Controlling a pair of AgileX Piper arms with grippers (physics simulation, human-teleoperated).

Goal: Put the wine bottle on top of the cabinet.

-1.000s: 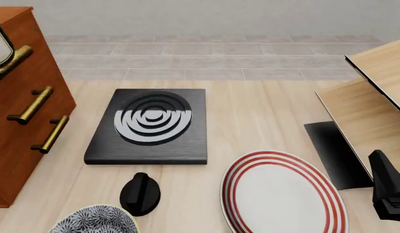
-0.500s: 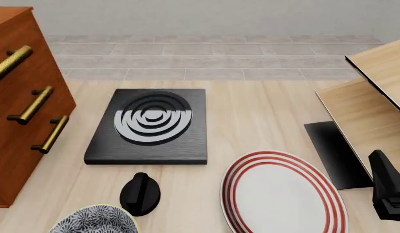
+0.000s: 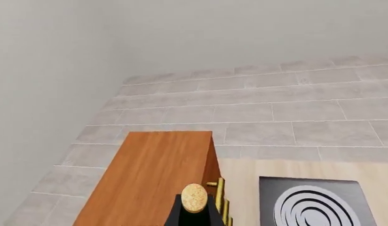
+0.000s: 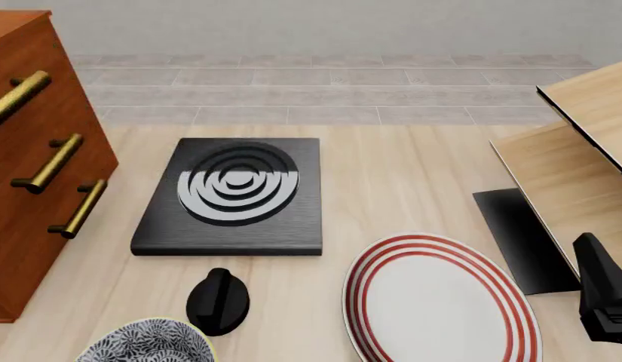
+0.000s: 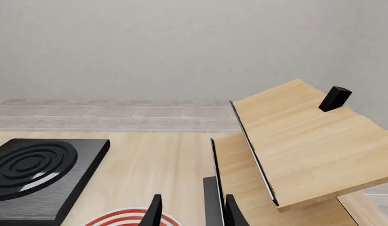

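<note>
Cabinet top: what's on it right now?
In the left wrist view the cabinet top shows bare wood. The bottle's gold cap rises at its near edge, body hidden, so I can't tell if it rests there. The front view crops the top.

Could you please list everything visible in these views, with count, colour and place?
cabinet: one, reddish-brown wood with brass bar handles, far left of the table.
wine bottle: one, only its gold cap and dark shoulders show, at the left wrist view's edge, over the cabinet top.
hob plate: one, black slab with grey rings, centre.
plate: one, white with red rim rings, front right of centre.
knob: one, black, in front of the hob plate.
bowl: one, black-and-white patterned, front left.
pale wood panelled piece: one, black-edged, right.
right pincer: black, right of the plate; open.
left pincer: black, its fingers either side of the bottle's gold cap.
</note>
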